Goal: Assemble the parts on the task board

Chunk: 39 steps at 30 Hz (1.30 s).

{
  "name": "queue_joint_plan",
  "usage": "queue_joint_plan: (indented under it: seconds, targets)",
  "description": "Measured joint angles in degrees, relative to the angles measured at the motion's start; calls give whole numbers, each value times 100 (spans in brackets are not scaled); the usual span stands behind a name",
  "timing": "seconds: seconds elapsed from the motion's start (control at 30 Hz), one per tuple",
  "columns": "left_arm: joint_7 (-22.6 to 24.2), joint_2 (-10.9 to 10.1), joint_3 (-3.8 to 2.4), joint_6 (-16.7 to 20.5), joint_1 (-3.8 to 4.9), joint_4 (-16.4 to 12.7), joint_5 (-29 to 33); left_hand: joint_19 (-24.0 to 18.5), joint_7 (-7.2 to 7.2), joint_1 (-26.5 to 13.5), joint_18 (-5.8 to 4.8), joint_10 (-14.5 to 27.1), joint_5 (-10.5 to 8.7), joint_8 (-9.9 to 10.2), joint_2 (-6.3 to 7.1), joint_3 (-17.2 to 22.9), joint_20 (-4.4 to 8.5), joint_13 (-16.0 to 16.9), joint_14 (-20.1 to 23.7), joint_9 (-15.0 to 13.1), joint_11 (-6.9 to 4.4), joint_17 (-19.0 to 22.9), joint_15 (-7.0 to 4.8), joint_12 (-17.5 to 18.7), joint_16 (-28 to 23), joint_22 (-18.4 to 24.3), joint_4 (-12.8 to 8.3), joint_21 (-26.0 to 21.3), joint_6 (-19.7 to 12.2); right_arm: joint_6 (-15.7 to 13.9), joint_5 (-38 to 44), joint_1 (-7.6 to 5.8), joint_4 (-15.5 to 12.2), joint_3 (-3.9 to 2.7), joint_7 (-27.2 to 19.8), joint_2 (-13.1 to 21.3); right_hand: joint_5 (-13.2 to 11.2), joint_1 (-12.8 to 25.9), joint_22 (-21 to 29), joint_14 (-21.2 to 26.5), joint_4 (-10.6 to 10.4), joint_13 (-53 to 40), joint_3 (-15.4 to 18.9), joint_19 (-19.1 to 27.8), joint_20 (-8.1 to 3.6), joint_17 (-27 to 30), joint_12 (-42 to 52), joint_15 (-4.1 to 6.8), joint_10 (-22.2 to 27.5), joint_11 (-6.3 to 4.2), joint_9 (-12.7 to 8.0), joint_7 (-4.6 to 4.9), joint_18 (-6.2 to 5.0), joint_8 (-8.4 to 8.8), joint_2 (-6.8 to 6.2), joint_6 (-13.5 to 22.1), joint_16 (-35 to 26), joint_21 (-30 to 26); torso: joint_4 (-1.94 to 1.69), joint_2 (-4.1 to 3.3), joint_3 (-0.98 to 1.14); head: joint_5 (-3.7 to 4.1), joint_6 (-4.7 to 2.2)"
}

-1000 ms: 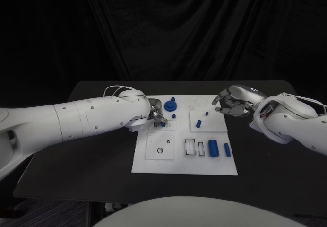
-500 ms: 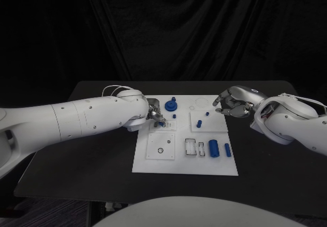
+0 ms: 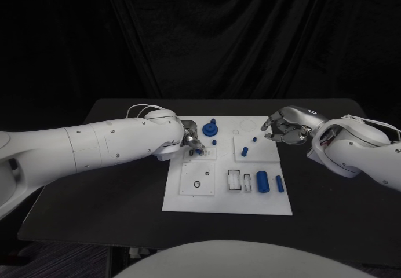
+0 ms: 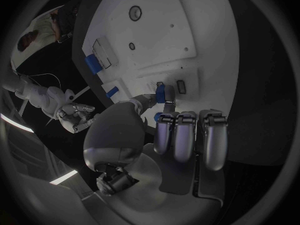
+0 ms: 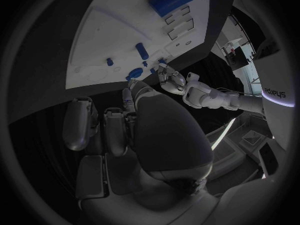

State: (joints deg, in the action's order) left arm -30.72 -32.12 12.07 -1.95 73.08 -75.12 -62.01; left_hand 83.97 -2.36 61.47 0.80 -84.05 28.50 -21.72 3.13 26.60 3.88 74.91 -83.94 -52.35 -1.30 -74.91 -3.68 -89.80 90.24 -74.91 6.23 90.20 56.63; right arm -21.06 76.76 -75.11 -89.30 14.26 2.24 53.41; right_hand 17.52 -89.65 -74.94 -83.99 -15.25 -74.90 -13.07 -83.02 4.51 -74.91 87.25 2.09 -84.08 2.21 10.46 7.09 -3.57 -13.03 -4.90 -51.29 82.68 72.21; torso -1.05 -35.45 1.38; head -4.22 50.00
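The left hand point(image 3: 190, 139) pinches a small blue plastic peg point(image 4: 161, 93) at its fingertips, low over the white rectangular task board point(image 3: 227, 200), other fingers curled. Across the board, the right hand point(image 3: 284, 128) hovers with fingers curled on nothing.
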Motion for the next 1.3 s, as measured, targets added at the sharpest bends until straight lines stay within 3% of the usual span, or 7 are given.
queue_joint_plan:
  seconds: [0.63,0.97,1.07,1.13,1.17,1.3]
  targets:
    - [54,33,-1,43,-52,17,-2,0,-24,-75,0,0,-65,35,-17,89,0,0,0,-12,0,0,0,0,0,0,-85,0,0,49,0,2,3,-1,40,-3,0,0,1,0,16,0,-16,0,0,0,-22,0,0,0,-6,0,1,0,0,0,-37,-33,7,5,6,9,0]
    - [64,30,-6,50,-63,22,-2,0,-17,-128,0,0,-259,60,-71,142,0,0,0,-43,0,0,0,0,0,0,-109,0,-23,74,0,3,9,-1,59,-11,0,0,2,0,16,0,-16,41,0,0,-22,0,1,-2,-6,0,0,0,0,0,-37,-54,7,7,7,10,0]
    - [65,27,-9,51,-64,24,-3,0,25,-262,0,0,-844,131,-204,34,0,0,0,-77,0,0,0,0,0,0,-2,0,16,83,0,4,10,-1,63,-12,0,0,2,0,16,0,-16,41,0,0,-22,0,2,-2,-6,0,0,0,0,0,-37,-55,6,7,5,11,0]
    - [65,26,-9,51,-69,33,-5,0,66,-490,0,0,-1354,205,-209,-192,0,0,0,-89,0,0,0,0,0,0,223,0,63,90,0,5,12,-1,67,-12,0,0,2,-13,16,0,-16,41,0,0,-22,-13,2,-2,-5,0,0,0,0,0,-37,-55,4,7,4,8,0]
    - [63,24,-5,51,-79,41,-7,0,47,-577,0,0,-1521,249,-203,-283,0,0,0,-87,0,0,0,0,0,0,315,0,75,96,0,6,13,-1,70,-12,0,0,2,-15,16,0,-16,41,0,0,-22,-15,2,-2,-7,0,0,0,0,0,-37,-55,4,7,4,5,0]
    - [59,23,5,45,-98,42,-7,0,-1,-834,0,0,-1861,378,-127,-628,0,0,0,-39,0,0,0,0,0,0,594,0,99,111,0,9,20,-1,79,-15,0,0,2,-15,16,0,-16,41,0,0,-22,-15,2,-2,-11,0,0,0,0,0,-37,-55,3,7,2,1,0]
